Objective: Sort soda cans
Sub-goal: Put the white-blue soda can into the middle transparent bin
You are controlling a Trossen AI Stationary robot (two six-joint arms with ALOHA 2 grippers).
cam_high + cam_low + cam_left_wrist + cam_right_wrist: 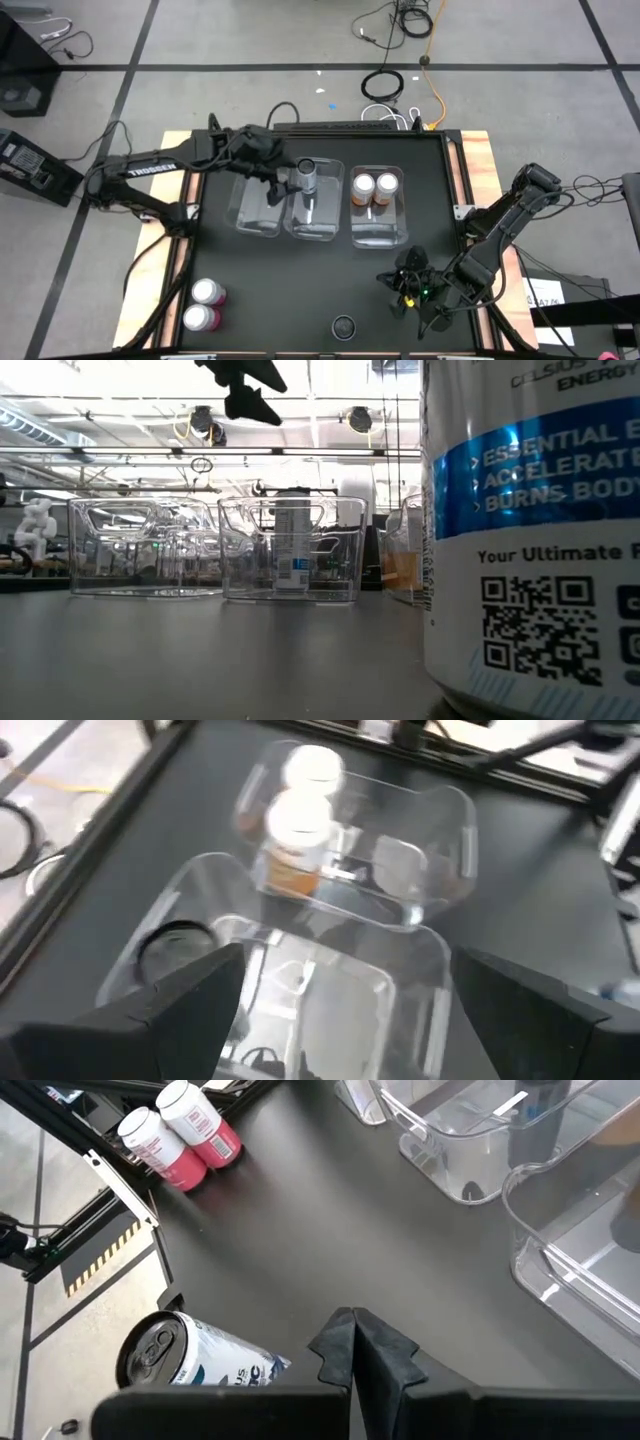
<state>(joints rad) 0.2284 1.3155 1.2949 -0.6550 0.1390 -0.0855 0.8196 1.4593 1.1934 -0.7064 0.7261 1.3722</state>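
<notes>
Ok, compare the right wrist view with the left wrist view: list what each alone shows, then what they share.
Right wrist only: two pink-bodied soda cans at the table edge, a white-and-blue can nearby, and the shut right end effector.
Left wrist only: two orange-bodied cans inside a clear plastic bin, and the open left end effector.
Both: clear bins on the black tabletop.

A lab: taped floor cables (pixel 400 50), ceiling trusses (pixel 150 453).
</notes>
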